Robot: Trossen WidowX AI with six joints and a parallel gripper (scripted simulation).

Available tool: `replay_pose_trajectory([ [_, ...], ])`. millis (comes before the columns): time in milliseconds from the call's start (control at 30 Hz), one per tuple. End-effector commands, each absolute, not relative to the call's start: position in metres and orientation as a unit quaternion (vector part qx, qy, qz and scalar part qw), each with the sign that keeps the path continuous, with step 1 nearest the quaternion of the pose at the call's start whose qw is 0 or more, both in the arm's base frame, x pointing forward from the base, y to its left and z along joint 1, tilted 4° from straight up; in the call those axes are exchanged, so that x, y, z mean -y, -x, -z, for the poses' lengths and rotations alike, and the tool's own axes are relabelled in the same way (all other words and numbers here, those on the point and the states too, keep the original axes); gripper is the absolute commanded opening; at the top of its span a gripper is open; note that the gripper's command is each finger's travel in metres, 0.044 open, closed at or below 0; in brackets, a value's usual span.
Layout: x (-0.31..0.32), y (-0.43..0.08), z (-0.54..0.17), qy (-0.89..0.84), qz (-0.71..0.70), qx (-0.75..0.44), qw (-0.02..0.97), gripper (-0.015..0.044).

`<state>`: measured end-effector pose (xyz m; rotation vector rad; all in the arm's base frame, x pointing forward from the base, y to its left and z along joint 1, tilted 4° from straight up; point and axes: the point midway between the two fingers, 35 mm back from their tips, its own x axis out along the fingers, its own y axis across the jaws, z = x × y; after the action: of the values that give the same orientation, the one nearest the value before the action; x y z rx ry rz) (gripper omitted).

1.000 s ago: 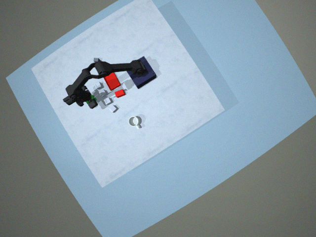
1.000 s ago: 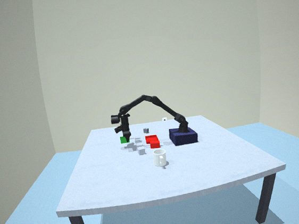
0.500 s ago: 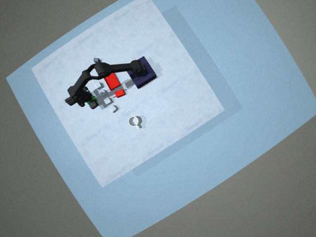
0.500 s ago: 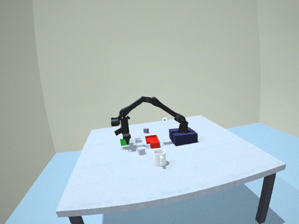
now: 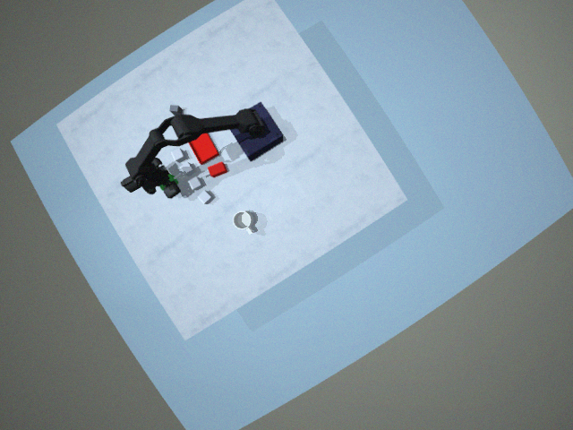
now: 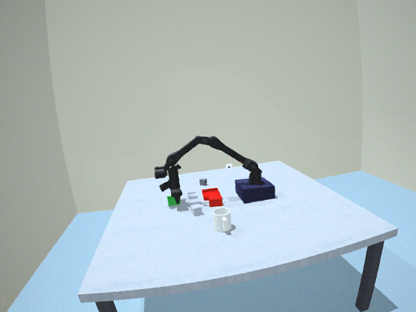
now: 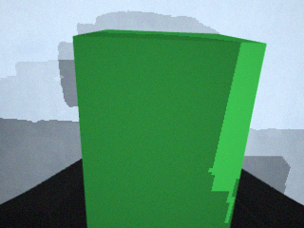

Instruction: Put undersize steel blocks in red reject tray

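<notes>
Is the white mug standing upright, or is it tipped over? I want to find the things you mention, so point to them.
Upright: the white mug (image 5: 236,220) (image 6: 221,221) has its rim on top, its handle at the side.

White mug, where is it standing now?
In the exterior view, the white mug stands on the table's near part, in front of the small red box.

No text, label, brand, number or sign can be read in these views — neither on the mug (image 5: 237,227) (image 6: 221,220), which stands in from the corner and edges of the white table top (image 5: 295,231) (image 6: 248,250), nor on the two red pieces nearer its middle. The dark blue base block (image 5: 266,150) (image 6: 258,194) shows plain sides, and the small white item (image 6: 228,166) at the table's far edge bears a dark spot — too small to tell whether it is any kind of mark.
</notes>
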<state>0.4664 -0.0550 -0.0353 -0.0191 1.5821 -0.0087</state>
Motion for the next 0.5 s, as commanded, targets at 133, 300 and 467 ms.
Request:
replay_pose_trajectory([
  [133, 0.0558, -0.4638, 0.0382, 0.009, 0.006, -0.712, 0.702, 0.0],
  [300, 0.0557, -0.4606, 0.0391, 0.009, 0.006, -0.713, 0.701, 0.0],
  [467, 0.0557, -0.4573, 0.0396, 0.009, 0.006, -0.714, 0.7, 0.0],
])
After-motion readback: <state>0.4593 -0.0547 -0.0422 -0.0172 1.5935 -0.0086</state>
